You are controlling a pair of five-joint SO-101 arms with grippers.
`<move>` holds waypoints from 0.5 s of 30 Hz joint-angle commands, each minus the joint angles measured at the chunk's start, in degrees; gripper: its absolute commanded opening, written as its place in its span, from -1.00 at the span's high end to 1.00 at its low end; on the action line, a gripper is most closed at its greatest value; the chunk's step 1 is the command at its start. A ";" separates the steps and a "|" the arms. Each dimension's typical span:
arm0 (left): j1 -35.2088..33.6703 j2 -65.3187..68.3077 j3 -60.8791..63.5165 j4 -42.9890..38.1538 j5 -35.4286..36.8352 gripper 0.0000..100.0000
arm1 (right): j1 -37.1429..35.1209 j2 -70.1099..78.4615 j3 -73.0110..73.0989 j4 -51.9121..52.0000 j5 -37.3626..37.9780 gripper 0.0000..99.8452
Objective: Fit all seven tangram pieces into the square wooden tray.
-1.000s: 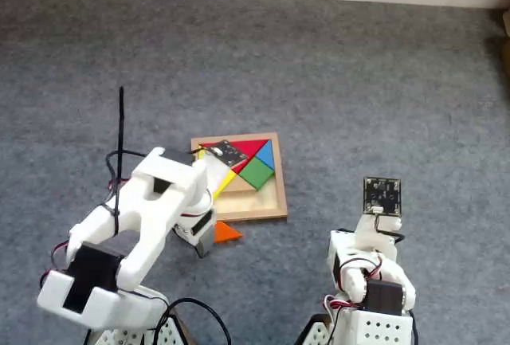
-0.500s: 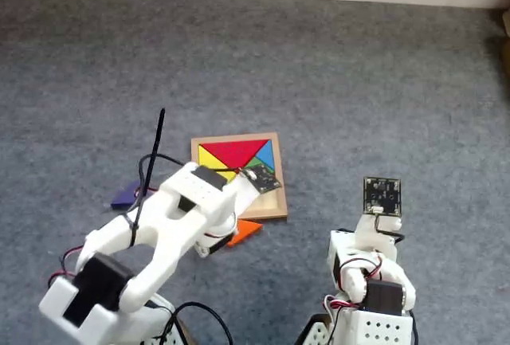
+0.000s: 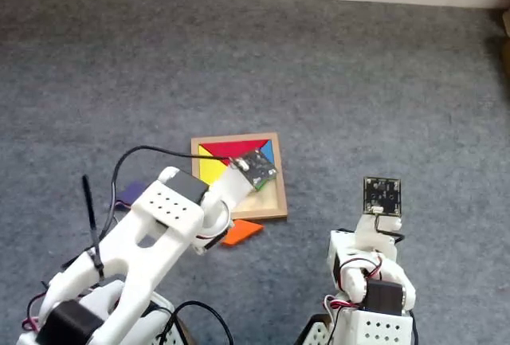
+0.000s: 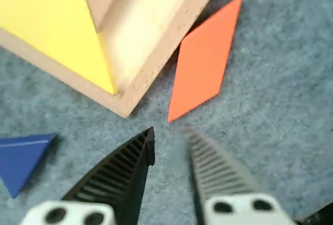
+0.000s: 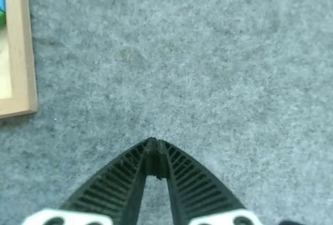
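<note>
Grey carpeted table (image 3: 358, 82) w/ wooden tray (image 3: 281, 182), orange parallelogram (image 3: 243, 232) just beside it, blue triangle (image 3: 131, 194) nearby.

We find the tray (image 3: 281, 190) on the surface (image 3: 382, 82), with the parallelogram (image 3: 241, 232) just before its near edge. A small triangle (image 3: 127, 194) lies apart to its left. Our left tool (image 4: 169, 134) hangs near the parallelogram's tip.

Light was even and diffuse, from overhead; the counter (image 3: 358, 82) was moderately bright. A soft narrow shadow hugged the tray rim (image 4: 166, 48) beside the orange piece (image 4: 205, 64). One finger (image 4: 216, 165) of the left pincer (image 4: 169, 130) was smeared.
</note>
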 commanded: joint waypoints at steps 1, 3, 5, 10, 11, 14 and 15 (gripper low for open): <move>1.19 -2.51 -1.45 0.09 4.48 0.50 | 0.75 -0.66 3.91 -1.27 0.26 0.99; 1.19 -2.33 -1.45 -1.67 4.66 0.51 | 0.75 -0.66 3.91 -1.27 0.26 0.99; 1.19 -2.07 -1.10 -3.52 4.66 0.54 | 0.75 -0.66 3.91 -1.27 0.26 0.99; 3.82 3.30 -1.27 -6.24 4.92 0.58 | 0.75 -0.66 3.91 -1.27 0.44 0.99; 4.53 5.05 -1.36 -7.21 5.98 0.59 | 0.75 -0.66 3.91 -1.27 0.44 0.99; 5.05 11.03 -1.80 -11.69 9.49 0.60 | 0.75 -0.66 3.91 -1.27 0.44 0.99; 4.97 13.23 -2.42 -12.66 9.49 0.60 | 0.84 -0.66 3.91 -1.27 0.44 0.99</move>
